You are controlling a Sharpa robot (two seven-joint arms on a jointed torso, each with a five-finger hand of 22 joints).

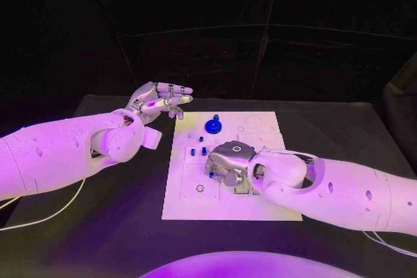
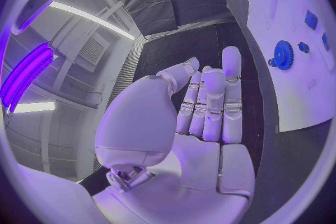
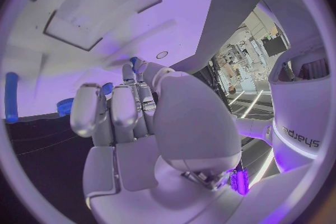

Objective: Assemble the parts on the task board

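The white task board (image 1: 261,202) lies in the middle of the black table. A blue gear (image 1: 214,127) stands near its far edge, with small blue parts (image 1: 202,150) just in front of it. My right hand (image 1: 228,164) is down on the board's middle, knuckles up and fingers curled toward the surface. In the right wrist view a small blue part (image 3: 133,61) shows at the fingertips (image 3: 128,74); I cannot tell whether they pinch it. My left hand (image 1: 161,101) hovers off the board's far left corner with its fingers (image 2: 210,103) straight and nothing in it. The left wrist view shows the gear (image 2: 283,55).
A blue peg (image 3: 10,97) lies on the board away from my right hand, with the gear (image 3: 64,106) beyond the fingers. Bare black table (image 1: 113,199) runs to the left of the board. A thin white cable (image 1: 52,213) trails under my left arm.
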